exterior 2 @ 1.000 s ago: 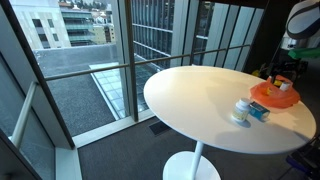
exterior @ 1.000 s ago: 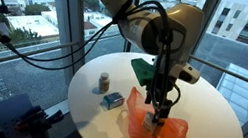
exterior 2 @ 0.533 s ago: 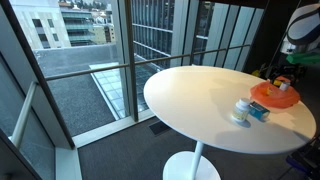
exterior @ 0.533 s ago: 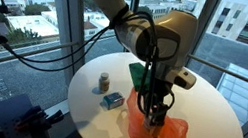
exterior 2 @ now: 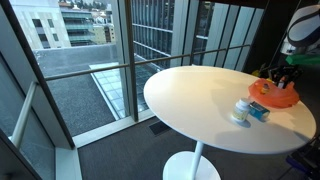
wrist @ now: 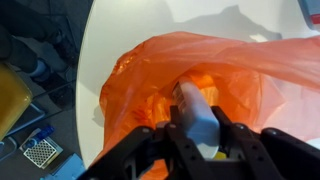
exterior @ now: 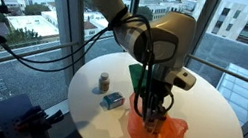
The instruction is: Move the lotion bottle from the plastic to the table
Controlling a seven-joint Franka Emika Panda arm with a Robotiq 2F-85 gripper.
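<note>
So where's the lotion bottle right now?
In the wrist view the lotion bottle sits mid-frame on the orange plastic bag, between the fingers of the gripper.

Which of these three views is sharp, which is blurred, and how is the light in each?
Wrist view: soft all over; the lotion bottle is a pale blur inside the gripper, so contact is unreadable; the orange plastic glows. In an exterior view: even daylight, table bright white, fairly sharp. In an exterior view: dimmer, table greyer, right edge nearly black.

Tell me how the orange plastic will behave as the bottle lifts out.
The plastic looks thin and crumpled, so probably floppy and light; it may cling and rise with the bottle. Bunched close to the fingers, it could snag.
</note>
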